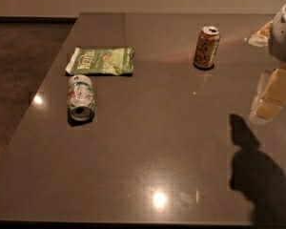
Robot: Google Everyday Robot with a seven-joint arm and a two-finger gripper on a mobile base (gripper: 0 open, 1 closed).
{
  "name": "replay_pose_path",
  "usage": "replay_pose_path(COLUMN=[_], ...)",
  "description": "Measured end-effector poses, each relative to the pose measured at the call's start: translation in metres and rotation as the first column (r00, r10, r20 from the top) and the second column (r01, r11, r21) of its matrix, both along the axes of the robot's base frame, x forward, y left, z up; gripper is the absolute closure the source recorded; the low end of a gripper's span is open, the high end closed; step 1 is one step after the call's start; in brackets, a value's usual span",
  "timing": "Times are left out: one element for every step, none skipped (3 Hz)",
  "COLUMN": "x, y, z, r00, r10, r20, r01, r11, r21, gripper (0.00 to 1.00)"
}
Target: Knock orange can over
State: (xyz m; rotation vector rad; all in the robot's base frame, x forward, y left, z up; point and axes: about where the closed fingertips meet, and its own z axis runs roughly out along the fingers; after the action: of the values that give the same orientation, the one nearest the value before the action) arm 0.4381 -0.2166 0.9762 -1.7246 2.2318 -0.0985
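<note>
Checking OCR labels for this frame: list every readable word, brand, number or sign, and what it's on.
Orange can, upright: cursive lettering starting "La"; the rest is too blurred to read.
Green snack bag: white lettering, too blurred to read.
White-and-green can, lying on its side: pattern only, no legible text.
Gripper, at the right edge, right of the orange can: no readable markings.

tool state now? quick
Tool: at the right edge of the view, apart from the upright orange can; fully open.
</note>
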Motion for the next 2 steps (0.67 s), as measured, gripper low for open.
replay_pose_path(x=[0.0, 0.0079], y=[0.0, -0.0005], z=[0.0, 0.0001], r00=[1.0, 0.9994], r10=[0.0, -0.035], r20=[0.0, 0.001], r01=[0.0, 0.035], r11=[1.0, 0.999], r21=[0.0, -0.003], gripper=[0.0, 0.0])
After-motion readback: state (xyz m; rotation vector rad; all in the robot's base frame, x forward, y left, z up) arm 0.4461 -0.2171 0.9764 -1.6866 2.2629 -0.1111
